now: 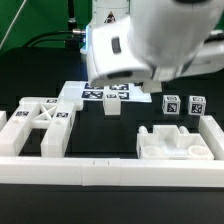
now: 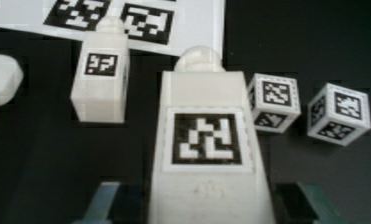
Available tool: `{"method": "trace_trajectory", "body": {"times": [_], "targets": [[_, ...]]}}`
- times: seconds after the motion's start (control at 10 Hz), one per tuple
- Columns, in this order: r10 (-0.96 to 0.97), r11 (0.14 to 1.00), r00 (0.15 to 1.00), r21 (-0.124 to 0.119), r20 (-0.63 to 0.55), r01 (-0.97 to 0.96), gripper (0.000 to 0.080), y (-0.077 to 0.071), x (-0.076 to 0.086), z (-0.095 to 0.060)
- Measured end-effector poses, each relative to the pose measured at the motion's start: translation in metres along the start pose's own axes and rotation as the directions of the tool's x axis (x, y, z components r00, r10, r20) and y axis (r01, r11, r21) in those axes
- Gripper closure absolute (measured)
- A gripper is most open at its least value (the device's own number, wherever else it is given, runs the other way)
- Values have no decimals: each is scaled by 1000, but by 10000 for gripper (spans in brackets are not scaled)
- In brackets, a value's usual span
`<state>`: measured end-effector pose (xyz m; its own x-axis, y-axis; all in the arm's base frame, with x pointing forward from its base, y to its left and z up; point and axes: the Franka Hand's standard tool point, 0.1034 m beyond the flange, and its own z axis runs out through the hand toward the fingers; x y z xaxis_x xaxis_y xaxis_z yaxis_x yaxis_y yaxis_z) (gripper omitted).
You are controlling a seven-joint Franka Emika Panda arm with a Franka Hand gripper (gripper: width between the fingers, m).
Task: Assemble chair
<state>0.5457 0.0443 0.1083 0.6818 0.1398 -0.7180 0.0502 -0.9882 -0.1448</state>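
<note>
Gripping a long white tagged block (image 2: 208, 130) from both sides, the gripper (image 2: 203, 203) has its fingers (image 2: 111, 205) drawn in narrow against the block's flanks. The piece is held in the air by the right end of the marker board (image 1: 105, 95) in the exterior view. A second long block (image 2: 100, 75) lies just beside it, with two small cubes (image 2: 276, 100) on its other side, near but apart. The X-braced frame (image 1: 40, 125) sits at the exterior view's left and a notched block (image 1: 175, 140) at its right, both beyond the border rail (image 1: 110, 172).
</note>
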Motion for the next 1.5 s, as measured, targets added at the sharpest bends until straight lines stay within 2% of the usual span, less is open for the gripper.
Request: {"method": "trace_trajectory", "body": {"times": [0.1,0.2,0.3,0.5,0.9,1.2,1.3,1.5], "targets": [[0,1000,995,-10,-99,-1,512,1,9,-11],[1,1000,980,-19,-197,-5,512,2,13,-14],[3,1000,966,-24,-259,-10,512,3,10,-12],[2,999,924,-36,-382,-17,512,5,14,-17],[-17,998,797,-62,-604,-26,512,2,19,-44],[-38,995,636,-86,-771,-45,512,5,29,-51],[-62,993,571,-106,-818,-43,512,-3,33,-49],[-85,992,480,-119,-873,-41,512,-14,43,-56]]}}
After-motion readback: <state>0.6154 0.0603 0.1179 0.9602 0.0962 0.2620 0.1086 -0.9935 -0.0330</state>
